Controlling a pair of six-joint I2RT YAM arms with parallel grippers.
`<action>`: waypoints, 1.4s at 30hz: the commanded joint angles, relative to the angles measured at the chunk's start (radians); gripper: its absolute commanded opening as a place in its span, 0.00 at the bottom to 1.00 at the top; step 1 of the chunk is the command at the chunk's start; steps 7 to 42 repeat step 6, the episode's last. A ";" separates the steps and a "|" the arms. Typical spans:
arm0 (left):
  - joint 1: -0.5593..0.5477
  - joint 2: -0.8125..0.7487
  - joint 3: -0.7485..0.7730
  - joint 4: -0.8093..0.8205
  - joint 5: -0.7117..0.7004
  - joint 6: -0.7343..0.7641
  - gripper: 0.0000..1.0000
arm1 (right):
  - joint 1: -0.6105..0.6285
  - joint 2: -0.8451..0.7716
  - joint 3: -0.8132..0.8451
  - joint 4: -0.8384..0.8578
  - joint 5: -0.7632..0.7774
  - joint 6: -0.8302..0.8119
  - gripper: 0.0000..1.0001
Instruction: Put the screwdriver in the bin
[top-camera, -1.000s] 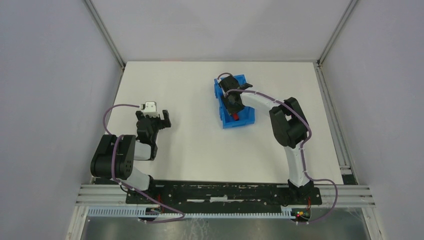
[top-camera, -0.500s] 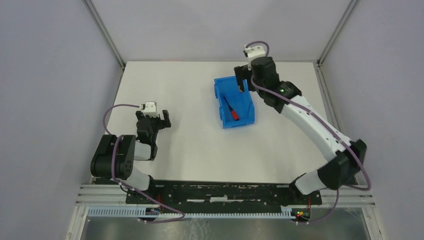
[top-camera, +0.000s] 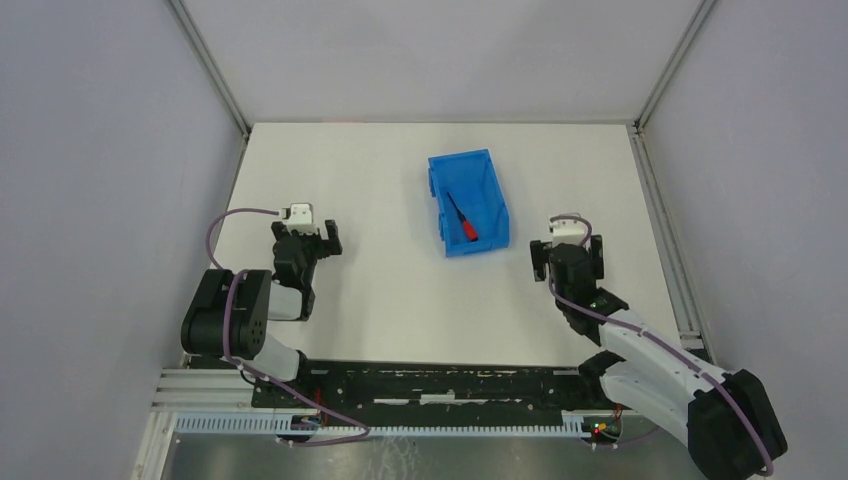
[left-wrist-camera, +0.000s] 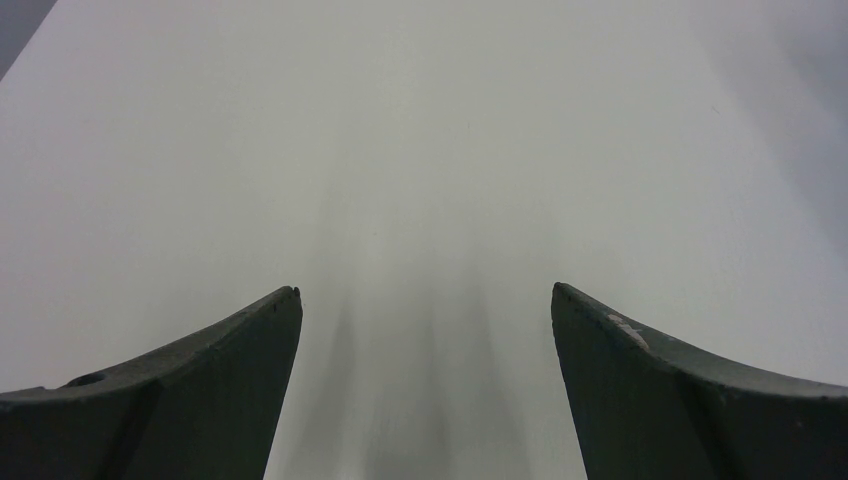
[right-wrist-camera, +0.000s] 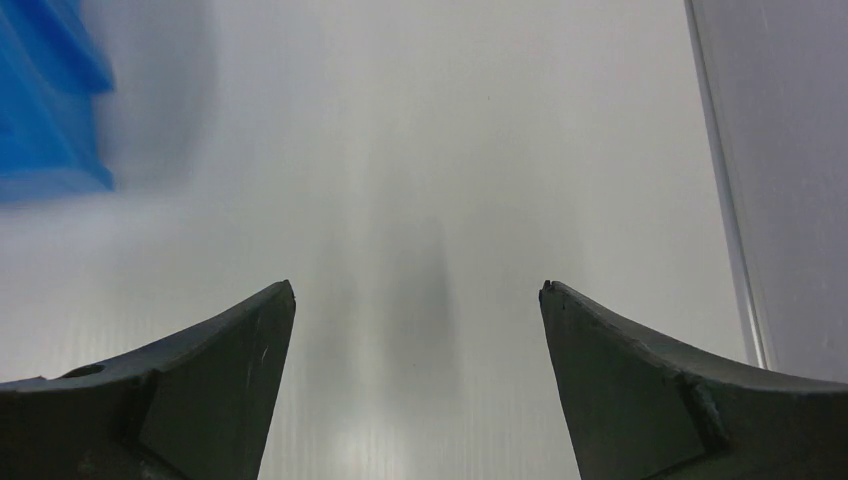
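Note:
The blue bin (top-camera: 484, 170) stands at the table's far middle. Inside it lies the screwdriver (top-camera: 462, 220), red handle toward the near end, thin black shaft pointing away. My right gripper (top-camera: 567, 250) is open and empty, low over the table to the right of the bin's near corner. In the right wrist view its jaws (right-wrist-camera: 418, 290) frame bare table, with a blurred corner of the bin (right-wrist-camera: 45, 110) at the upper left. My left gripper (top-camera: 310, 238) rests open and empty on the left side; its wrist view (left-wrist-camera: 425, 292) shows only table.
Grey enclosure walls ring the white table (top-camera: 370, 290). A metal frame rail (right-wrist-camera: 725, 200) runs along the table's right edge, close to the right gripper. Both arm bases sit on the black rail at the near edge.
The right arm let the screwdriver go into the bin, swung up over the bin's far side, then pulled back to the near right. The left arm has not moved.

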 joint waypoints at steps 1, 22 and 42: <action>0.007 0.001 0.014 0.050 0.001 -0.016 1.00 | 0.001 -0.073 -0.136 0.282 0.059 0.036 0.98; 0.007 0.001 0.015 0.050 0.001 -0.016 1.00 | 0.001 -0.029 -0.145 0.303 0.037 0.035 0.98; 0.007 0.001 0.015 0.050 0.001 -0.016 1.00 | 0.001 -0.029 -0.145 0.303 0.037 0.035 0.98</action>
